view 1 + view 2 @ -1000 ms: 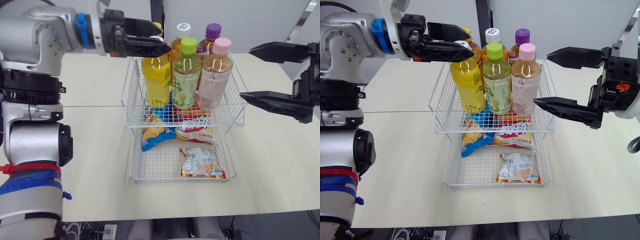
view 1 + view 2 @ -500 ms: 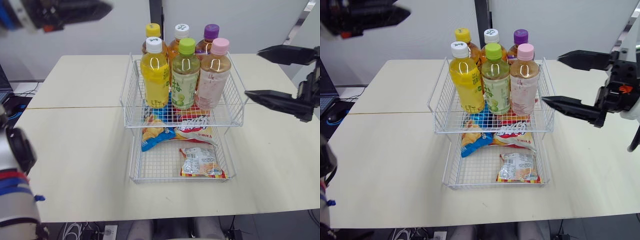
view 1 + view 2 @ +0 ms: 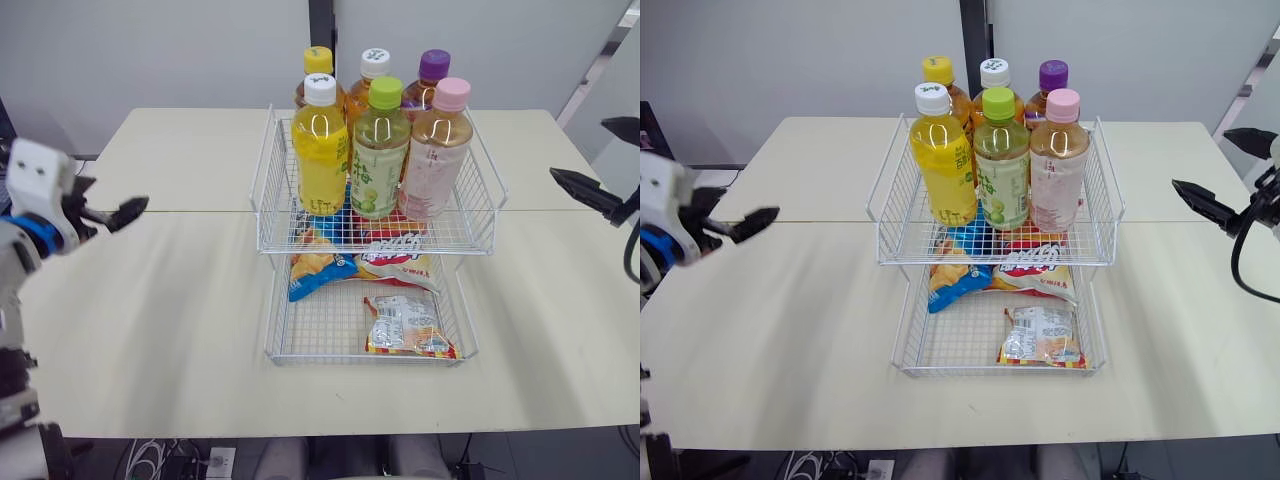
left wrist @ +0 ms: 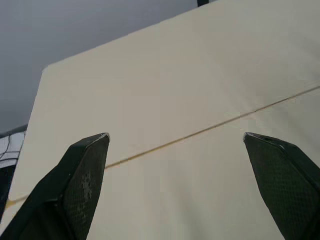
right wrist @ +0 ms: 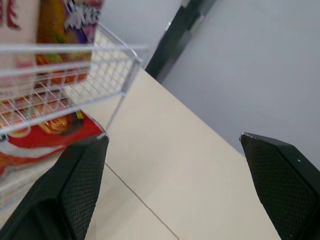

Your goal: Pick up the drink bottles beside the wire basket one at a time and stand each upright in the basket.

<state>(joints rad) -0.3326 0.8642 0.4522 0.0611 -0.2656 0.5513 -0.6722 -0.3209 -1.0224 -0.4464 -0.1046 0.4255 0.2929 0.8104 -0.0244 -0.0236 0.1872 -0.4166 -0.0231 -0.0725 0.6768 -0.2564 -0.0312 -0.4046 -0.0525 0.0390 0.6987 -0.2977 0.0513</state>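
Observation:
Several drink bottles stand upright in the upper tier of the white wire basket [image 3: 380, 247]. In front are a yellow one with a white cap [image 3: 320, 150], a green-capped one [image 3: 381, 150] and a pink-capped one [image 3: 436, 150]. Behind them show a yellow cap [image 3: 319, 60], a white cap [image 3: 375, 62] and a purple cap [image 3: 434, 65]. My left gripper [image 4: 176, 136] is open and empty, low over the bare table far left of the basket. My right gripper [image 3: 1199, 158] is open and empty at the right edge, well clear of the basket.
The basket's lower tier [image 3: 300, 340] holds snack bags: a blue one [image 3: 315, 275], a red and white one [image 3: 395, 262] and a small packet [image 3: 405, 325]. A seam [image 3: 190, 211] crosses the cream table. A dark post [image 3: 320, 20] stands behind the table.
My left arm has swung from over the basket's back left down to the far left of the table. My right gripper has drawn back to the right, away from the basket.

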